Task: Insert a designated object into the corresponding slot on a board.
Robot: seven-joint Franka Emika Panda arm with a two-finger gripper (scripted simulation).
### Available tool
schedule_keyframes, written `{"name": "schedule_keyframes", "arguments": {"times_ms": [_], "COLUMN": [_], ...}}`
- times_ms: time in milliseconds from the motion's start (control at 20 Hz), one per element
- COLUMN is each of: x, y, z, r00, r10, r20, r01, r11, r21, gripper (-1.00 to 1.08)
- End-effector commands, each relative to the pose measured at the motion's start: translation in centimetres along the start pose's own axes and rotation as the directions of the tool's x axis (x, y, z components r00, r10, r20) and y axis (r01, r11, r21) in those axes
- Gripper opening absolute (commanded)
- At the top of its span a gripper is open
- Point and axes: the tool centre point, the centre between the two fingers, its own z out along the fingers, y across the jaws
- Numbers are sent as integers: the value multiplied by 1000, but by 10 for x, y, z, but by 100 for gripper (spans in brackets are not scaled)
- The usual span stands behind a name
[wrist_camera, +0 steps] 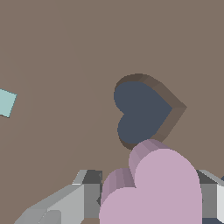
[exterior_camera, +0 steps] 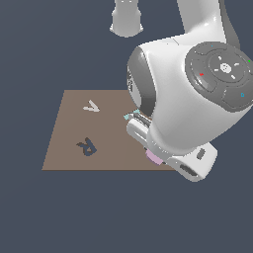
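Observation:
In the wrist view a pale-pink heart piece (wrist_camera: 157,192) sits between my gripper's (wrist_camera: 151,199) two grey fingers (wrist_camera: 85,194), which are shut on it. It hangs above the brown board (wrist_camera: 65,52), just beside the dark navy heart-shaped slot (wrist_camera: 140,109), its upper lobe overlapping the slot's near edge. The slot holds nothing. In the exterior view the gripper (exterior_camera: 150,152) is low over the board's (exterior_camera: 74,128) right part, and only a sliver of the pink heart (exterior_camera: 154,157) shows beneath the hand. The arm hides the slot there.
A dark R-shaped cutout (exterior_camera: 87,147) and a pale V-like shape (exterior_camera: 91,105) lie on the board's left half. A teal piece (wrist_camera: 6,103) rests on the board, seen also as teal bits (exterior_camera: 127,117) beside the hand. A dark floor surrounds the board.

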Motion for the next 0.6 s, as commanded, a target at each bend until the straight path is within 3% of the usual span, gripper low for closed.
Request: {"name": "schedule_keyframes", "arguments": {"times_ms": [0, 200, 550], "x": [5, 15, 29], "y": [3, 6, 7], "z": [-1, -1, -2], "r00": [994, 959, 856], "r10": [-111, -282, -517], "r20": [1, 1, 0], "r01": [111, 282, 517], "r11": [994, 959, 856], "r21": [0, -1, -1], "gripper": [-100, -100, -100]}}
